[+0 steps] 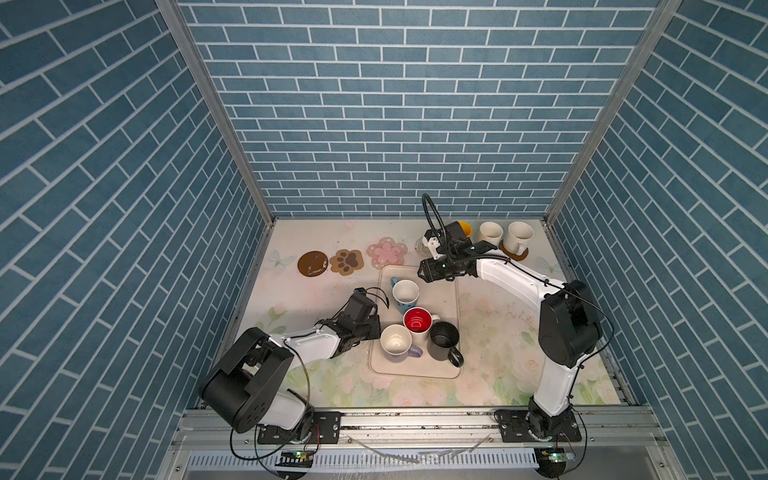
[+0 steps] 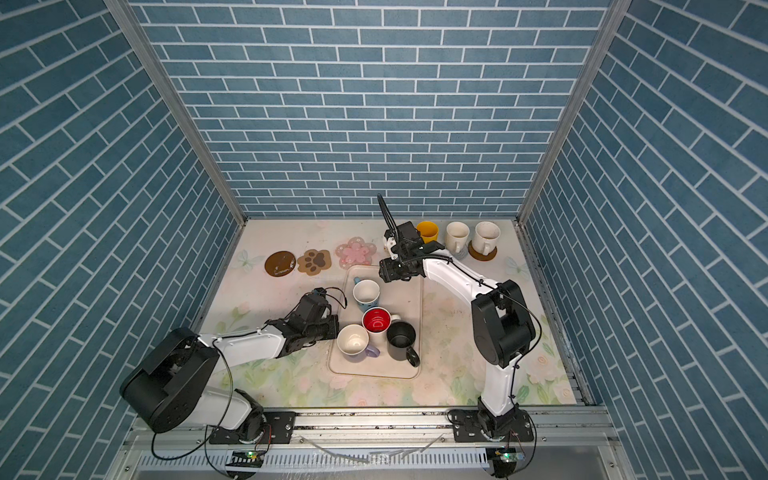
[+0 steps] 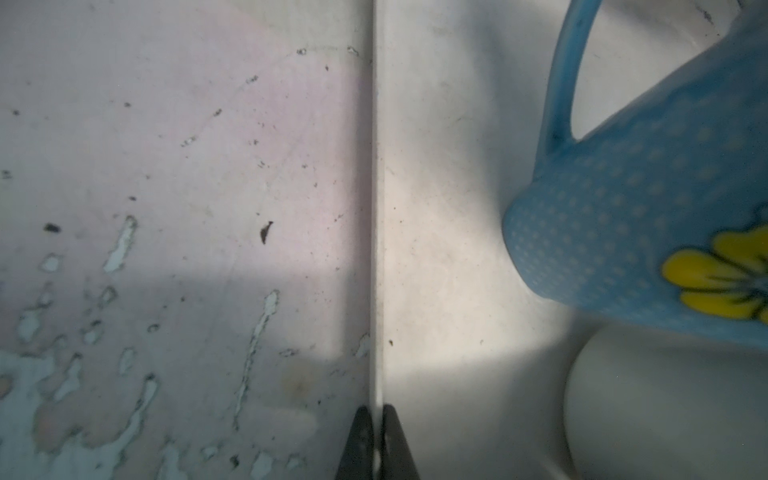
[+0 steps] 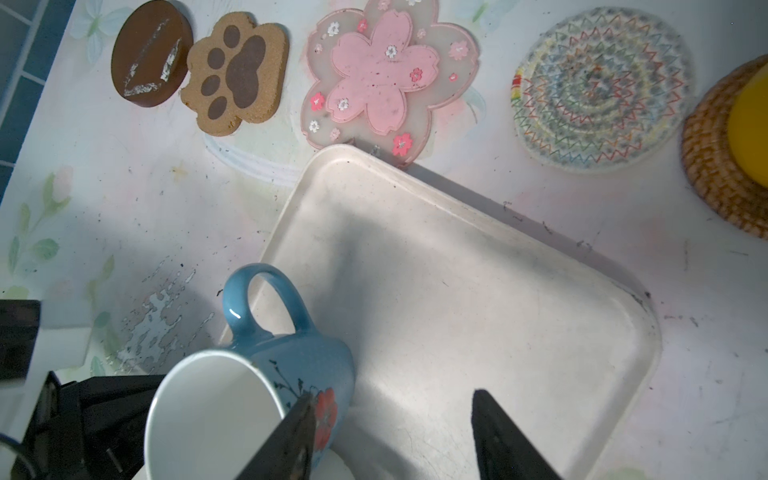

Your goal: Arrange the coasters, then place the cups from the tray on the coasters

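Tray rim (image 3: pixel 377 249) between shut left claw (image 3: pixel 377 436) tips, blue cup (image 3: pixel 623 216) near.

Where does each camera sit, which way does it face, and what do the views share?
Top views: high over the front, looking down on the table; left arm and right arm show.
Left wrist: low beside the tray, along its rim; left gripper pinches that rim.
Right wrist: over the tray, facing the coasters; right gripper open.
Shared: all show the blue mug.
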Robot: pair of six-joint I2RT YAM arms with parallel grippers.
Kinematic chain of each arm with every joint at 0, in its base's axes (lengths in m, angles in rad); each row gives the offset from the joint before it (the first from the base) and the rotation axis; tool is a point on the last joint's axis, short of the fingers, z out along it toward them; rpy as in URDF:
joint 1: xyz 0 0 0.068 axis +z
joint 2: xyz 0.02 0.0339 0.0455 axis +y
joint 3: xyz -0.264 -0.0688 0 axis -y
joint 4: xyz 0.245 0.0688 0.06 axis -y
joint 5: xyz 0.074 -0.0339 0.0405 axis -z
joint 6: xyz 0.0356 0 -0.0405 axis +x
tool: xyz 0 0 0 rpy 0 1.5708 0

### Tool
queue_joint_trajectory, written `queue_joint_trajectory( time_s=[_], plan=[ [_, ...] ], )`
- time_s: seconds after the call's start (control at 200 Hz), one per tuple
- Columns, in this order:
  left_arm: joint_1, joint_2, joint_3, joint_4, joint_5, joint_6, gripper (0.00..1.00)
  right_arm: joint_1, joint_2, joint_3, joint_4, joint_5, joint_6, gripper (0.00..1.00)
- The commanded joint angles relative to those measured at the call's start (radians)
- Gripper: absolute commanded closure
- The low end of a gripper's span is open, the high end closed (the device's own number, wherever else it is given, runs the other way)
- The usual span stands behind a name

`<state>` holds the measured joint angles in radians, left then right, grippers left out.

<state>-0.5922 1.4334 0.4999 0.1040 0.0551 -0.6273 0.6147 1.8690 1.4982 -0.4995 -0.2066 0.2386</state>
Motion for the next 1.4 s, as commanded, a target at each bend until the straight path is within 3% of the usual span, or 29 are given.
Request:
queue_joint_trajectory(
  time_s=[0.0, 0.225, 0.28, 0.4, 0.545, 0.835, 1.03, 1.395],
  plan=[
    [-0.019, -0.027, -0.04, -0.078, -0.015, -0.009, 1.0, 0.01, 0.031, 0.051, -0.023, -0.04, -0.005, 0.39],
    [-0.038, -0.078, -0.045, -0.107, -0.032, -0.02, 1.0, 0.015, 0.071, 0.07, -0.025, -0.055, -0.004, 0.4],
    [-0.039, -0.085, -0.04, -0.124, -0.039, -0.019, 0.95, 0.017, 0.082, 0.08, -0.025, -0.061, -0.002, 0.4],
    [-0.039, -0.121, -0.012, -0.186, -0.074, -0.009, 0.75, 0.018, 0.119, 0.115, -0.034, -0.077, -0.002, 0.4],
    [-0.038, -0.201, 0.04, -0.29, -0.127, 0.016, 0.44, 0.022, 0.179, 0.174, -0.043, -0.12, -0.019, 0.4],
    [-0.038, -0.348, 0.165, -0.513, -0.257, 0.079, 0.18, 0.066, 0.281, 0.321, -0.141, -0.104, -0.085, 0.42],
    [-0.037, -0.384, 0.195, -0.589, -0.29, 0.099, 0.12, 0.104, 0.313, 0.371, -0.175, -0.063, -0.112, 0.42],
    [-0.035, -0.447, 0.229, -0.634, -0.318, 0.116, 0.11, 0.149, 0.388, 0.45, -0.224, -0.045, -0.149, 0.42]
  ],
)
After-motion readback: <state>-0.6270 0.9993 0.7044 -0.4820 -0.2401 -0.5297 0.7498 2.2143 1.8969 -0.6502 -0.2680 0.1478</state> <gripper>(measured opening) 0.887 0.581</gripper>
